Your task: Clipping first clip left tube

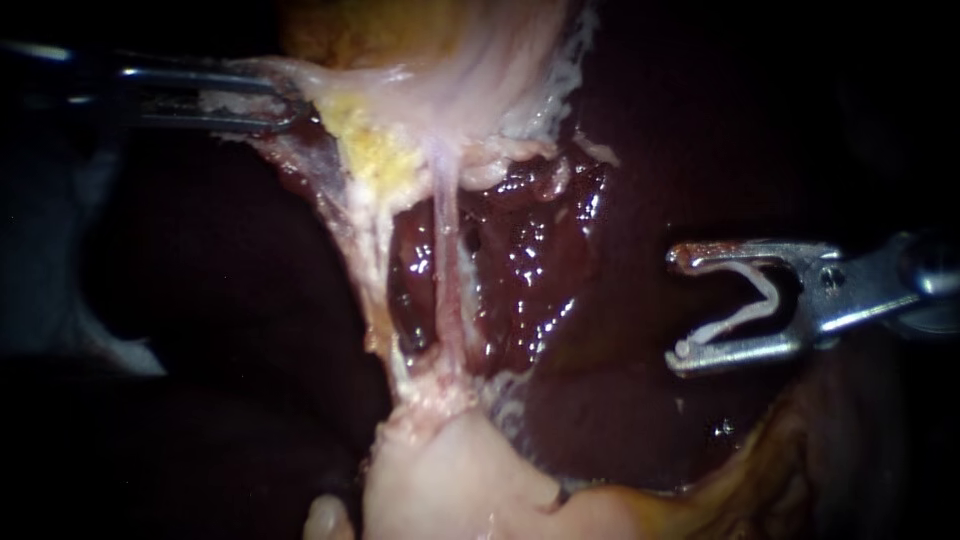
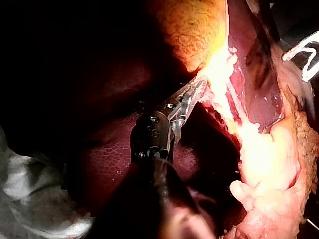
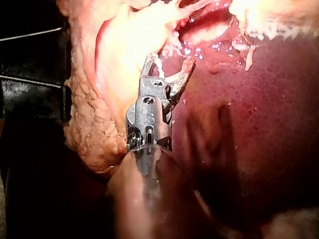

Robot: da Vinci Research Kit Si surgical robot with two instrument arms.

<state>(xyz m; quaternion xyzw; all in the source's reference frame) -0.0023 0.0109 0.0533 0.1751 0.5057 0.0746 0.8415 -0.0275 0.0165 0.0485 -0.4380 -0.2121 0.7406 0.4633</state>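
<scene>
Dark liver (image 1: 545, 250) backs the tube (image 1: 445, 260). Your left instrument (image 1: 295, 108) clamps tissue (image 1: 400, 90) taut; your right instrument's (image 1: 678, 308) jaws, wide around a clip (image 1: 745, 317), must advance to straddle the tube ahead.

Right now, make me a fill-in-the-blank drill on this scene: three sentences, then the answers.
1. The right instrument carries an open white ___, clear of the tube.
2. The tube runs over the dark, glistening ___.
3. The left instrument grips pale tissue beside ___ fat.
Answers: clip; liver; yellow.
</scene>
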